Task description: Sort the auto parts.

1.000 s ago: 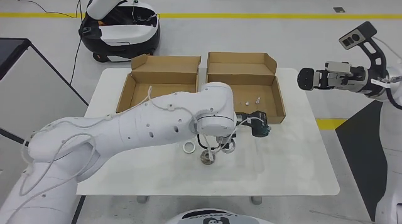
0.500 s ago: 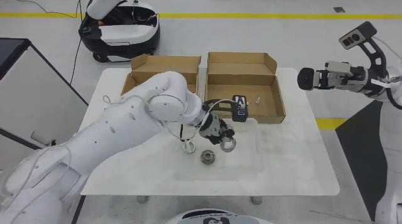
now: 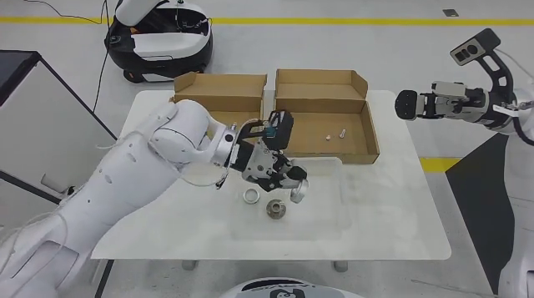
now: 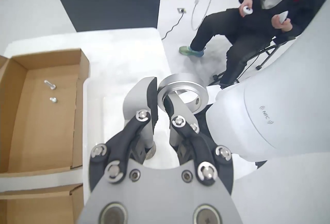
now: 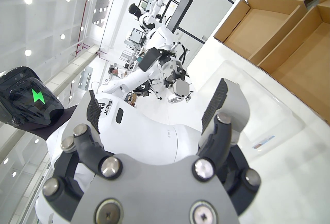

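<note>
**Observer:** Grip status?

**Me:** My left gripper (image 4: 157, 96) is clamped on the metal ring (image 4: 187, 78), with one finger through the bore and one on the outer wall. The ring hangs off the table (image 3: 375, 214), above its middle. It is near the white ring (image 3: 249, 196) and the flanged metal part (image 3: 274, 209), which both lie on the surface. My right gripper (image 5: 157, 101) is spread wide and empty, out past the table's right edge.

**Observer:** How do you carry it well?

**Me:** The bite is on one side of the rim only, so I judge it could pivot. I should keep the wrist level and go slowly. Two bolts (image 4: 49, 84) lie in the right box (image 3: 317, 123), so the left box (image 3: 219, 89) looks like the likely bin. I should clear its front wall first, then release low.

**Observer:** Any change from half a second ago?

**Me:** Then the ring was already off the table between my fingers; now it is higher. My elbow has swung back leftward. The right arm is unchanged, and the two loose parts have not moved.
</note>
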Robot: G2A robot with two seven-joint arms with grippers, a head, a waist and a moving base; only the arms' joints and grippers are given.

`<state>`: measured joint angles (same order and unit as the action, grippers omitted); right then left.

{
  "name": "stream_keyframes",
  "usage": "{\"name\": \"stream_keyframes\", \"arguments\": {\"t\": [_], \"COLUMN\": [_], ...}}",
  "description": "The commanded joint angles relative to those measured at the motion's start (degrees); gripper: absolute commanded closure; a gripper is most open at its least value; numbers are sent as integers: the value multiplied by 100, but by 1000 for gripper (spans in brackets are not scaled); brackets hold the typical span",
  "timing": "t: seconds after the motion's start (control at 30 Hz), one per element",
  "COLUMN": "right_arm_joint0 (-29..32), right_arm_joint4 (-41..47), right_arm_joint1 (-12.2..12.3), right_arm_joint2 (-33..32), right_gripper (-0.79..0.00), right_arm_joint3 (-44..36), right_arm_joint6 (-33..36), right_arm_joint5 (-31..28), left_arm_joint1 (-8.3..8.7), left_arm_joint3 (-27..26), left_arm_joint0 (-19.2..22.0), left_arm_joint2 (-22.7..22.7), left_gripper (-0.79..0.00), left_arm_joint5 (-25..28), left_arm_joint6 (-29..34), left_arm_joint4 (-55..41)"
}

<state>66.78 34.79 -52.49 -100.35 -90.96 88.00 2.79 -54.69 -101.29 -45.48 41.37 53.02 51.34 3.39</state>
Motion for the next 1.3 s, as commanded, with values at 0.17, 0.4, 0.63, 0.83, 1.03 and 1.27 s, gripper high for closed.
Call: {"name": "stream_keyframes", "arguments": {"t": [0.17,0.4,0.63,0.83,1.03,1.27], "right_arm_joint0": [0,0,0,0,0,0], "right_arm_joint4": [0,0,0,0,0,0], "right_arm_joint1": [0,0,0,0,0,0], "right_arm_joint2": [0,0,0,0,0,0], "right_gripper": [-785,-785,-785,-785,-785,-785], "right_arm_joint3": [0,0,0,0,0,0], "right_arm_joint6": [0,0,0,0,0,0], "right_arm_joint5": [0,0,0,0,0,0], "left_arm_joint1": [245,328,336,305,141,-66], "left_arm_joint3": [-181,-518,-524,-632,-934,-1260], "left_arm_joint0": [11,-38,-33,-112,-218,-425], "left_arm_joint2": [151,417,443,485,583,977], "left_gripper": [0,0,0,0,0,0], "left_arm_joint5": [498,498,498,498,498,498], "left_arm_joint6": [-515,-506,-506,-875,-1737,-2240], "left_arm_joint4": [-582,-1373,-1363,-1475,-1826,-2151]}}
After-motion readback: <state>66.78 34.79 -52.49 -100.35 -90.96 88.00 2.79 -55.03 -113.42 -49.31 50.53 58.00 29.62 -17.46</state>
